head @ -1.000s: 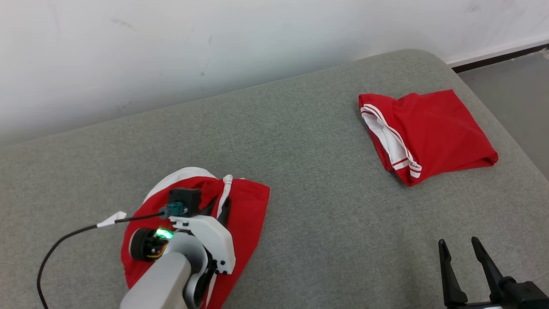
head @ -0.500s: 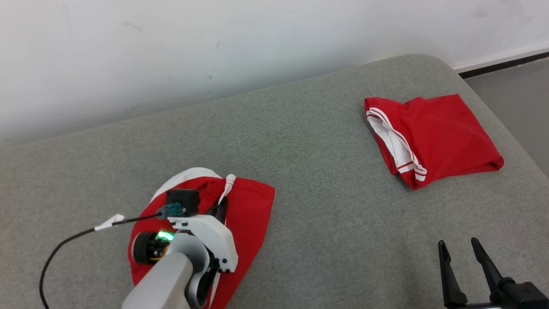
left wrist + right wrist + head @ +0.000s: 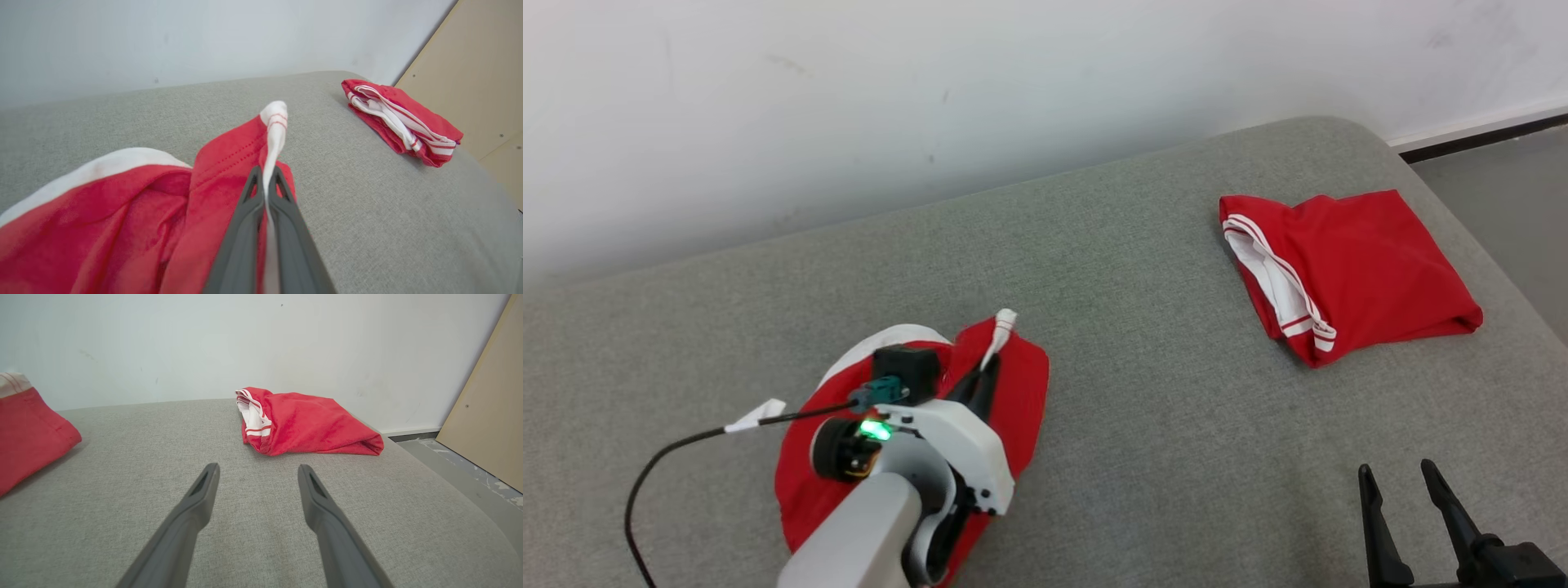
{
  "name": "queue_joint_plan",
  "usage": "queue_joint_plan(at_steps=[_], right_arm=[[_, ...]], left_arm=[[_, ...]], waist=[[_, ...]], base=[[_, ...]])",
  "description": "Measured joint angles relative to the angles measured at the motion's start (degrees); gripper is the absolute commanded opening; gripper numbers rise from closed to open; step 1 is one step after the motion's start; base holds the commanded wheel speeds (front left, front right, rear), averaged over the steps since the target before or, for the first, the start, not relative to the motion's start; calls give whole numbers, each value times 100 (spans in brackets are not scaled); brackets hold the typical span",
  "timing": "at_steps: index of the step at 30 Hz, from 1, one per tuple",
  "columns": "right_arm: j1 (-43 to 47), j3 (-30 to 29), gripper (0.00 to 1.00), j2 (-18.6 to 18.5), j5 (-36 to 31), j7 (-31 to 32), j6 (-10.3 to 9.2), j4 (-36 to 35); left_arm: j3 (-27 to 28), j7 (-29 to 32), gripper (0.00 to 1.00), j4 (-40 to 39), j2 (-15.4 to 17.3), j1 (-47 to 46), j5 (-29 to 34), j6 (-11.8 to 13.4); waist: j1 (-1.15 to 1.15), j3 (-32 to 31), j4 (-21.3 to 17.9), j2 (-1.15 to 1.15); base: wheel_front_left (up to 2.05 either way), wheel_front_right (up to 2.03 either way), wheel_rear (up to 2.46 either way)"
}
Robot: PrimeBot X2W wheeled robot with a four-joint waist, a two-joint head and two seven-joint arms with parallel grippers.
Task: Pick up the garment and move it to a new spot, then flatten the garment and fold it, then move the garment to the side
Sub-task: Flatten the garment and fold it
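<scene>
A crumpled red garment (image 3: 1021, 400) with white trim lies at the lower left of the grey cushioned surface (image 3: 1135, 343). My left gripper (image 3: 984, 377) is shut on its white striped edge (image 3: 274, 122), pinching the cloth between both fingers (image 3: 286, 212) and lifting that edge a little. The garment (image 3: 122, 212) bunches to the left of the fingers, and its near corner (image 3: 28, 428) shows in the right wrist view. My right gripper (image 3: 1409, 482) hovers at the lower right, open, with nothing between its fingers (image 3: 196, 506).
A second red garment (image 3: 1347, 269), folded, lies at the far right of the surface (image 3: 310, 420) (image 3: 402, 116). A white wall (image 3: 931, 98) runs behind. The surface's right edge drops to a grey floor (image 3: 1519, 188). A tan board (image 3: 486, 408) leans at the right.
My left gripper has closed on the garment's white trim and raised it, moving slightly forward and right. The head camera has shifted a little. The right gripper has stayed in place.
</scene>
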Motion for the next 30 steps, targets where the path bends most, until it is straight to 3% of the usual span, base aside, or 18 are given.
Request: queue_joint_plan(at_steps=[10,17,18,19,20,26,30], right_arm=[[37,-16,100,1,-23,1,0,0],[27,-12,100,1,-23,0,0,-21],[25,-13,100,0,-23,0,0,-21],[22,-15,100,2,-23,0,0,-21],[20,-14,100,1,-22,0,0,-21],[22,-51,100,0,-22,0,0,-8],[42,-140,100,1,-25,0,0,-8]], left_arm=[[-673,504,0,-1343,-78,615,108,-26],[-1182,556,0,-1361,-221,925,232,-115],[-1238,498,16,-1317,-249,925,267,-146],[-1298,442,52,-1260,-277,925,299,-178],[-1374,382,100,-1207,-294,924,363,-235],[-1699,53,100,-1044,-443,990,324,-635],[-1666,-269,100,-1123,-468,1055,207,-722]], waist=[[0,-26,3,0],[0,89,-46,0],[0,108,-56,0],[0,125,-68,0],[0,136,-80,0],[0,138,-110,0],[0,83,-60,0]], base=[[0,0,0],[0,0,0],[0,0,0],[0,0,0],[0,0,0],[0,0,0],[0,0,0]])
